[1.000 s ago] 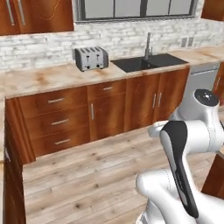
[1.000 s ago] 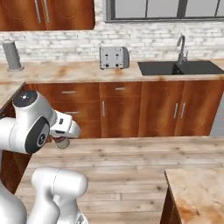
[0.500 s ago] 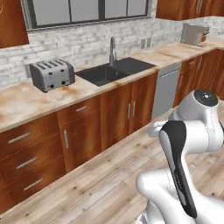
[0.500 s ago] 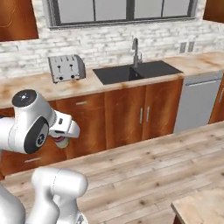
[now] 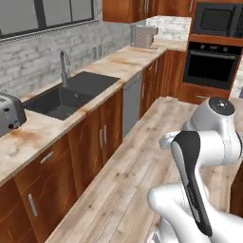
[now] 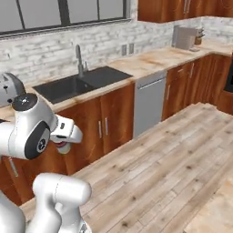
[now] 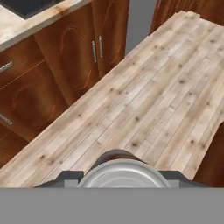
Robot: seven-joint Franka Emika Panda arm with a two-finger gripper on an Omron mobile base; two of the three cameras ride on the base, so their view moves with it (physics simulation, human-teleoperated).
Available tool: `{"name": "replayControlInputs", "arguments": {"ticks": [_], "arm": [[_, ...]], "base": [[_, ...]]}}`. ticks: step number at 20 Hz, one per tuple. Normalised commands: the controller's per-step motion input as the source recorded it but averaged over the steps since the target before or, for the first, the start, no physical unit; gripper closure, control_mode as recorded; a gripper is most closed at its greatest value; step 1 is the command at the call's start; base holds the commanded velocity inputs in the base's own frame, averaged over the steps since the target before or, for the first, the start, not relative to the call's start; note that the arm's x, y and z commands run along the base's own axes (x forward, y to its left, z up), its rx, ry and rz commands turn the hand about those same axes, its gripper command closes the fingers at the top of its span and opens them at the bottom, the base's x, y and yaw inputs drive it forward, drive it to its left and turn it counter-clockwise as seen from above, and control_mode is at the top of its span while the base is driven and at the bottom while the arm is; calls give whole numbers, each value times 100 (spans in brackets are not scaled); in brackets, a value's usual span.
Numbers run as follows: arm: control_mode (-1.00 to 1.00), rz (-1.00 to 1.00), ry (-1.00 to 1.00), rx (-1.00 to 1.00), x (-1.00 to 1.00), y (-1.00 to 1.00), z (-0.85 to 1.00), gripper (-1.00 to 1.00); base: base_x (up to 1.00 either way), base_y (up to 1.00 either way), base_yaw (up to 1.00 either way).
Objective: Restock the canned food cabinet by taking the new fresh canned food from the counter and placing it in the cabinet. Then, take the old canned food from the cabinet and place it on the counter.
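The whole picture has swung in the last second: I had the silver toaster and the drawer fronts ahead, and now my base views look down the long worktop toward the corner, so it is my base turning, not the things. I read that as carrying the load away from the cabinet toward the island.

My gripper (image 7: 119, 175) is clamped on the small short can with the grey metal top (image 7: 120, 173), which I take to be the old canned food; in the hand view its rim sits between the 2 dark finger tips at the bottom. In the right base view the hand is tucked by the arm's shoulder (a reddish trace of the can shows under it).

Under the hand lies the pale plank floor (image 7: 144, 96), bare as far as I see. At the bottom right corner of the right base view an edge of the pale beige blotched stone counter (image 6: 214, 214) comes in, near but not yet under the can. Along the wall run the narrow stone worktop (image 5: 118, 61), the dark sink basin (image 5: 66, 97), the grey dishwasher front (image 6: 149, 102) and the black wall oven (image 5: 209, 64).
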Motion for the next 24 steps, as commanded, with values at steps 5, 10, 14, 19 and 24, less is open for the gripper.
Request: {"name": "replayControlInputs", "arguments": {"ticks": [5,10,14,19,24], "arm": [[100,0,0,0,0,0,0,100],[100,0,0,0,0,0,0,100],[100,0,0,0,0,0,0,100],[100,0,0,0,0,0,0,100],[100,0,0,0,0,0,0,100]], "base": [[39,0,-79],[73,0,-66],[100,4,-39],[100,16,-23],[100,41,-18]]}}
